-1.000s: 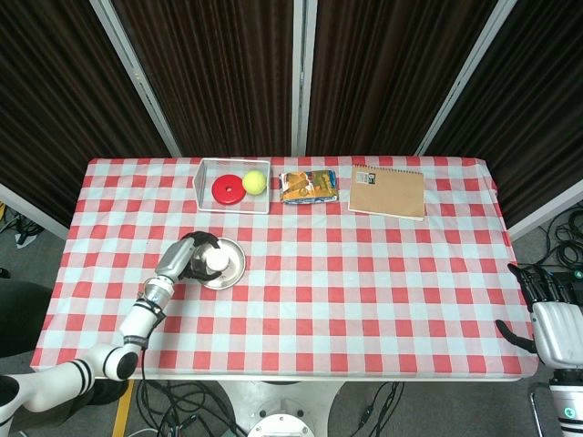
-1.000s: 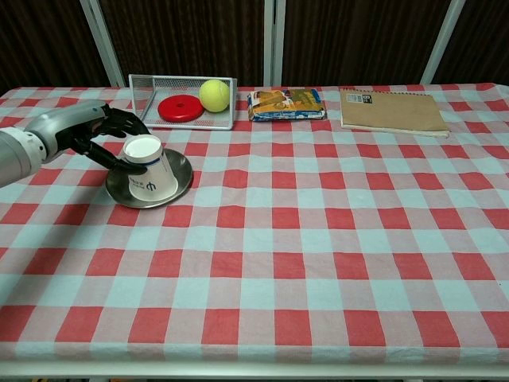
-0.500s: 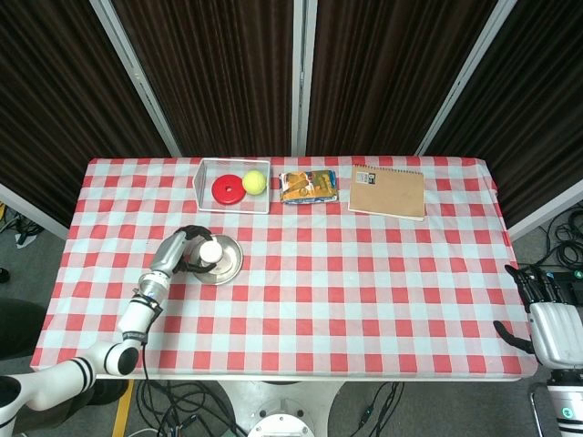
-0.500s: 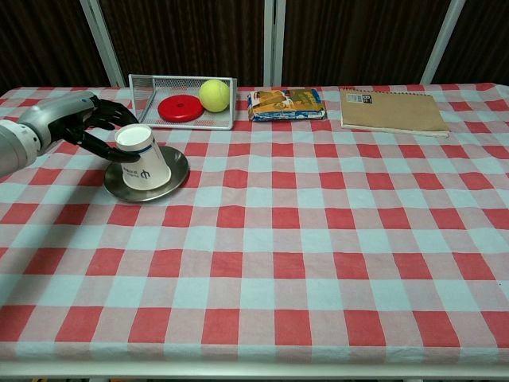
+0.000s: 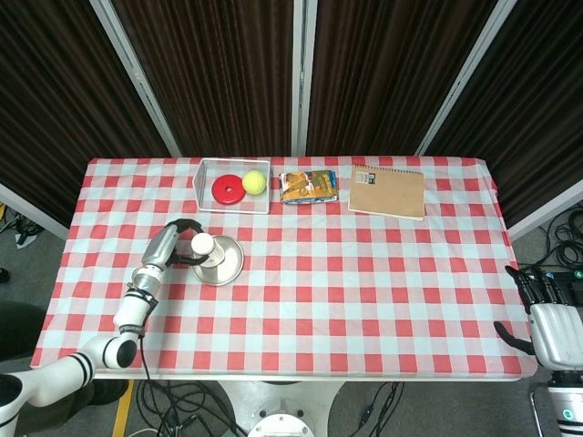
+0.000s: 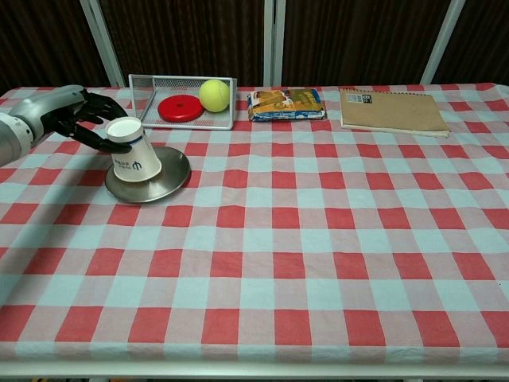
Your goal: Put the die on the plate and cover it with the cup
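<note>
Three risks from this pose, all judgement calls:

1. Cup tip-over. The left hand (image 6: 75, 118) has its dark fingers (image 6: 102, 142) curled round the base end of the upturned cup (image 6: 131, 157), touching it. The cup sits mouth-down and tilted toward the hand, at the hand-side edge of the plate (image 6: 169, 171). Release at this tilt and it can roll off that edge.
2. Die not covered. The die is not visible in either view; I judge it is under the cup but cannot confirm. If the cup's rim rides on it or on the plate's lip, the cup won't seat flat.
3. Plate drag. Any pull toward the hand can slide the plate on the tablecloth (image 6: 318, 239).

The right hand (image 5: 547, 305) hangs off the right table edge, well apart from everything; its fingers are too small to read.
</note>
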Available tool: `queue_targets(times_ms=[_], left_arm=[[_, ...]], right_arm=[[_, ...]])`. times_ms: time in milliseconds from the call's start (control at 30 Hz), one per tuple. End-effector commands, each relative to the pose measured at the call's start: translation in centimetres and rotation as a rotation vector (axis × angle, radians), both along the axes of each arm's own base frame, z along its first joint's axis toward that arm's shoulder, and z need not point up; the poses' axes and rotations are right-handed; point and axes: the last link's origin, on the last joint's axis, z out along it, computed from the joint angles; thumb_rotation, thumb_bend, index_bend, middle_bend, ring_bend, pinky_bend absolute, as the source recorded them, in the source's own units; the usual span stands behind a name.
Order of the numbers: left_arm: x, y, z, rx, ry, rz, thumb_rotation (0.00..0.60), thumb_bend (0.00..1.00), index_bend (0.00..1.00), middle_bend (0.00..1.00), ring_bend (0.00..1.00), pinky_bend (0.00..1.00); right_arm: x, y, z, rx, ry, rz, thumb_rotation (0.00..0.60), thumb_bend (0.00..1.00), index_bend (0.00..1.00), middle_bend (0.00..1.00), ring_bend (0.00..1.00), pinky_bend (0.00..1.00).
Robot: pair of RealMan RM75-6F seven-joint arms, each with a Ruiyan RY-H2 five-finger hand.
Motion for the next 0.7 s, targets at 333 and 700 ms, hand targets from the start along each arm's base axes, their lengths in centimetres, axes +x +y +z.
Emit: queue_targets(times_ms=[333,700], left_arm=[[0.6,-1.5,-1.1,-0.055,0.024,-0.053,0.556,0.29,0.47,0.25,0.13,0.10],[0.5,-1.6,-1.0,-0.010,0.034,-0.058,0.565,0.29,0.47,0.25,0.13,0.10]], right_arm=[[0.2,-0.2,0.0,0.002,0.004,0.007,0.600,0.11,0.10,0.17,0.05,0.12],[0.2,-0.1,-0.1,0.000,0.002,0.004,0.600,0.11,0.10,0.17,0.05,0.12]])
